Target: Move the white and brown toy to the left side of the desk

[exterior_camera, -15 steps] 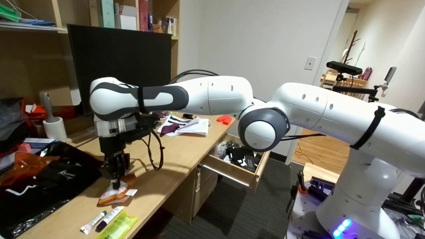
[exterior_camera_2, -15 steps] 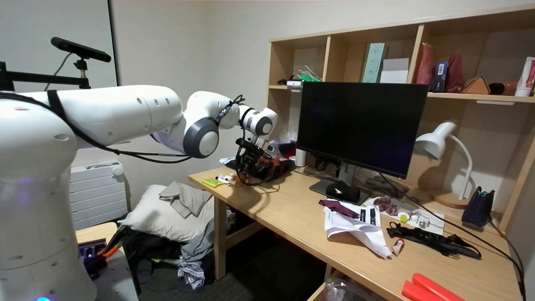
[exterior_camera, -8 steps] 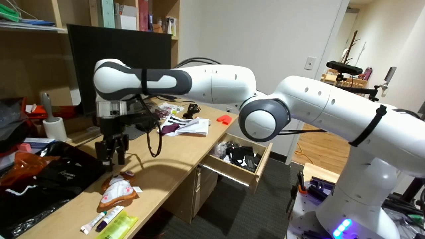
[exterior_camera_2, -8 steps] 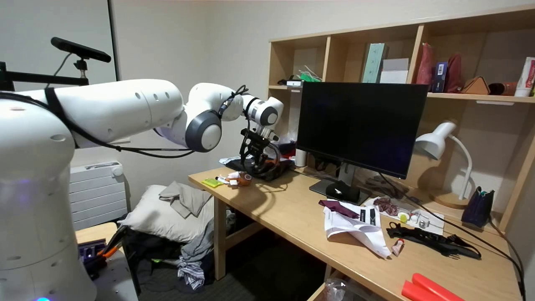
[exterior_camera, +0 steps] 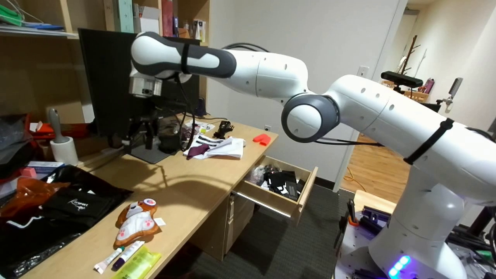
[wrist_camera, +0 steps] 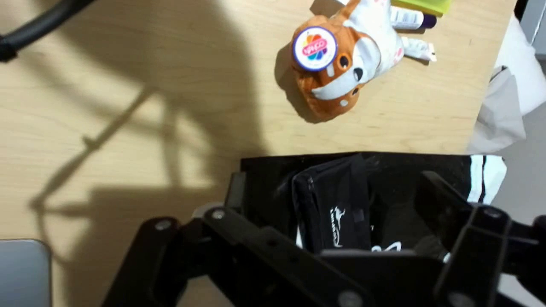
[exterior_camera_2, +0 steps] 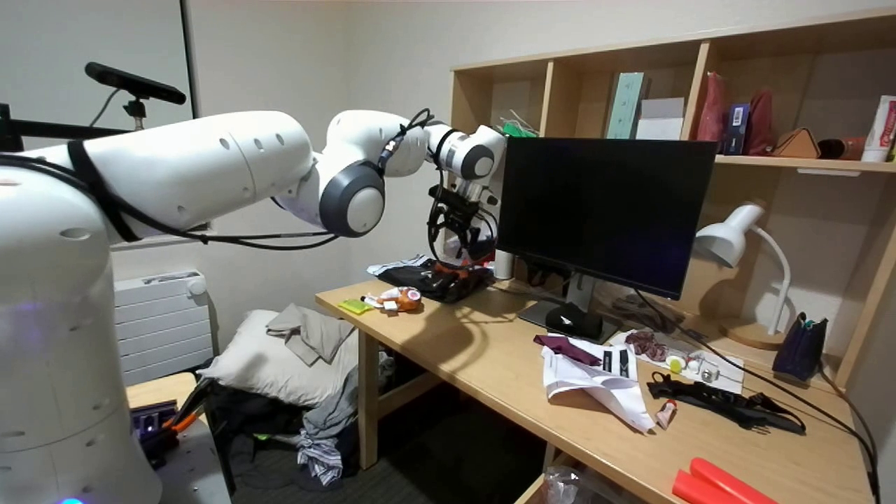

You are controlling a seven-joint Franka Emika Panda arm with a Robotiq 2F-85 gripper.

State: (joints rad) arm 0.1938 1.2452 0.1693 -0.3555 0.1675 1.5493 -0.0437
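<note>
The white and brown toy (exterior_camera: pixel 137 224), a plush dog with a round label on its head, lies on the desk (exterior_camera: pixel 193 186). In an exterior view the toy (exterior_camera_2: pixel 402 299) is near the left end of the desk (exterior_camera_2: pixel 483 371). My gripper (exterior_camera: pixel 137 142) hangs high above the desk, well apart from the toy and towards the monitor. In the wrist view the gripper (wrist_camera: pixel 337 189) has its fingers wide apart with nothing between them, over a black bag. There the toy (wrist_camera: pixel 371 51) is fully outside the jaws, at the top of the picture.
Two small tubes (exterior_camera: pixel 126 256) and a yellow-green packet (exterior_camera: pixel 139 263) lie beside the toy at the desk's end. The black bag (exterior_camera: pixel 77 201) lies at the same end. A monitor (exterior_camera_2: pixel 605 210) stands close to the arm; papers (exterior_camera_2: pixel 595 381) lie farther along. A drawer (exterior_camera: pixel 279 190) stands pulled out.
The gripper was down on the toy a second ago. It has opened, let go, risen and moved away towards the monitor. The toy stays on the desk.
</note>
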